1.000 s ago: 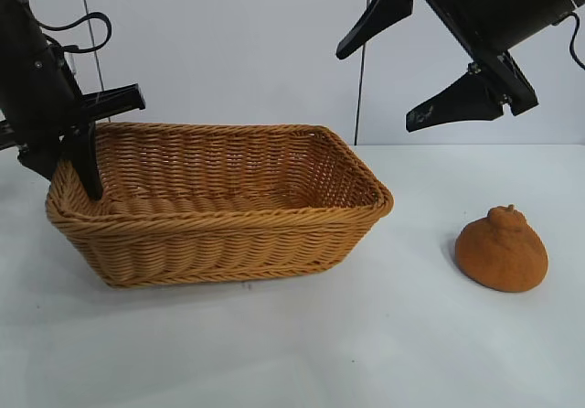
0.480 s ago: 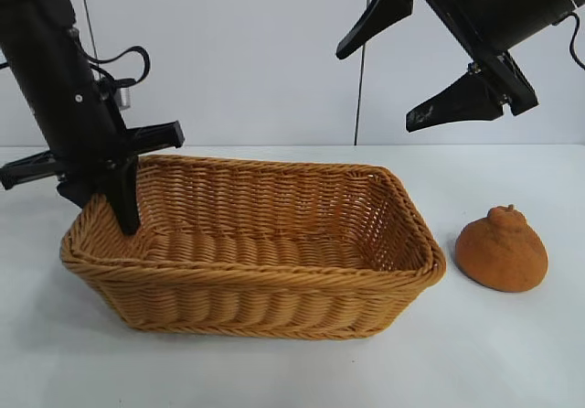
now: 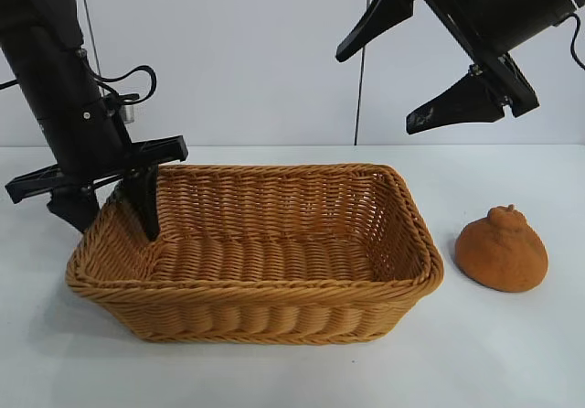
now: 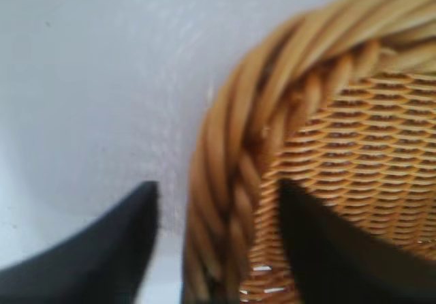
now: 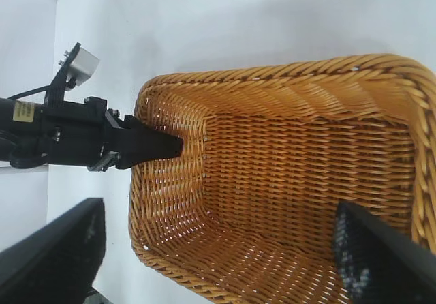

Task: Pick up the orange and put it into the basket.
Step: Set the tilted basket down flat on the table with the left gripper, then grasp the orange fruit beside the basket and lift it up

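Left end effector (image 3: 110, 211) spread astride basket (image 3: 274, 312) rim; right end effector (image 3: 402, 79) gaping, raised above; orange (image 3: 502, 249) beside basket, on table (image 3: 512, 353)

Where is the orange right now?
In the exterior view, the orange sits on the white table at the right, just beside the basket and not touching it.

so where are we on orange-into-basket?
Done: nothing that counts; the basket holds no fruit. In hand: the left gripper straddles the basket's left rim, one finger inside and one outside, jaws apart. The right gripper hangs open, high above the basket's right end. Left: the whole pick and drop; the orange sits untouched on the table, right of the basket.
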Available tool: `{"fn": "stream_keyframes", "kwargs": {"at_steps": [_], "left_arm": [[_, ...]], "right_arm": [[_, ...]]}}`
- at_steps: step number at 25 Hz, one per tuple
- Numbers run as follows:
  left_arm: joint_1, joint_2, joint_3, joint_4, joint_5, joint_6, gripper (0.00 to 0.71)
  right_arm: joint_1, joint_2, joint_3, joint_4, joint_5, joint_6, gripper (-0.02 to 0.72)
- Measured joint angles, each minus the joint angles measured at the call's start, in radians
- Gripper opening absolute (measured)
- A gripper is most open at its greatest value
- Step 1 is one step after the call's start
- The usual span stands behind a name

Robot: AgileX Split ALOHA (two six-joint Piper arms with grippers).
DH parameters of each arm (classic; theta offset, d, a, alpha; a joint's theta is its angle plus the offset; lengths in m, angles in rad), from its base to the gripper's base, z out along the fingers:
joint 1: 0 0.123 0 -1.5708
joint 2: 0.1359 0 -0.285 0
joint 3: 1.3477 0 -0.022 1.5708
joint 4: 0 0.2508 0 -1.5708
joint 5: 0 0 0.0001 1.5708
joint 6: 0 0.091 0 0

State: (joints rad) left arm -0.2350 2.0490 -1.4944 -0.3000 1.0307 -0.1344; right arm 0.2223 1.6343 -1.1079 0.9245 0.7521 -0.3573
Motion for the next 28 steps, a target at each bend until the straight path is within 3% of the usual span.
{"fn": "stream_keyframes", "kwargs": {"at_steps": [5,13,18,23,28], "left_arm": [[0.011,-0.101,-0.06,0.102,0.051,0.0,0.613],[0.135,-0.191,-0.126,0.287,0.166,0.044,0.613],[0.176,-0.248,-0.124,0.309,0.182,0.076,0.613],[0.178,-0.367,-0.053,0.3,0.18,0.095,0.613],[0.178,-0.569,0.121,0.3,0.182,0.096,0.613]], "right_arm": [[0.0,0.0,0.0,-0.003,0.0,0.0,0.62],[0.0,0.0,0.0,-0.007,0.0,0.0,0.62],[0.0,0.0,0.0,-0.01,0.0,0.0,0.62],[0.0,0.0,0.0,-0.014,0.002,0.0,0.62],[0.0,0.0,0.0,-0.014,0.015,0.0,0.62]]}}
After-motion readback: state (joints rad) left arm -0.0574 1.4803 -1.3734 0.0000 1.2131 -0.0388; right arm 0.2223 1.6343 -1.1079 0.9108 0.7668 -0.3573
